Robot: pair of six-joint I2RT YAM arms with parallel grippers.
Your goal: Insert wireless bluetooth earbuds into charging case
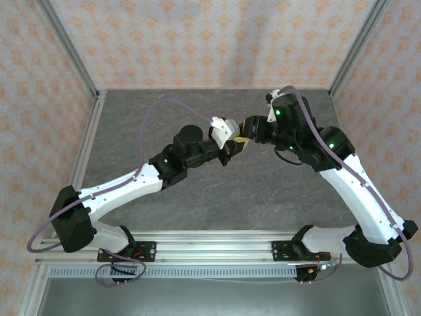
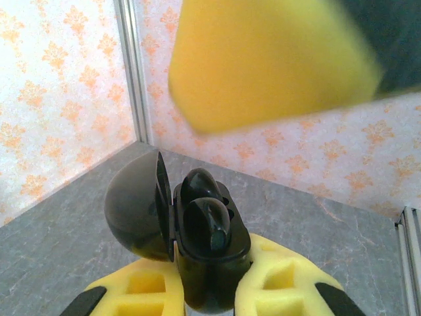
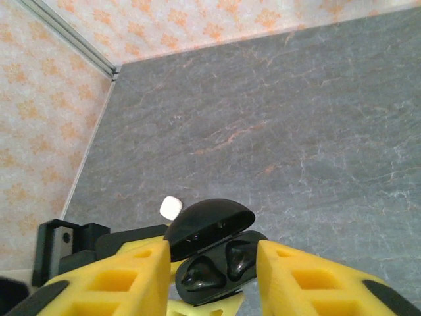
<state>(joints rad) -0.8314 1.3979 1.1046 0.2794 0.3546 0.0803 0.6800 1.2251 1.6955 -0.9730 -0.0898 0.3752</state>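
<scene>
The left gripper (image 2: 210, 266) is squeezed tight on the black charging case (image 2: 212, 293). Its two yellow fingers (image 2: 148, 286) press on the bottom of the case, one on each side, and the very bottom of the case is cut off from sight. The case stands up with its lid (image 2: 135, 210) swung open to one side. Two black earbuds (image 2: 209, 224) sit in it, one behind the other. They are as dark and shiny as the case, so it is hard to see where each one ends.

The right gripper (image 3: 214, 253) is just over the case with its fingers (image 3: 131, 280) spread apart. It is not holding anything. Looking down between those fingers, I can see the open case (image 3: 220, 289) and both earbuds (image 3: 240, 257) side by side in their little holes. I cannot tell if the fingers touch the case.

From the left wrist, a big fuzzy yellow shape (image 2: 270, 59) hangs above the case. It is too blurry to make out well.

Near the lid there is a small white bit (image 3: 170, 208). I cannot tell what it is.

From above, both arms reach to the middle of the grey table (image 1: 164, 217) and the grippers (image 1: 238, 141) meet there. The case is too small and too hidden to pick out. Walls (image 1: 197, 39) with orange flowers stand around the table.
</scene>
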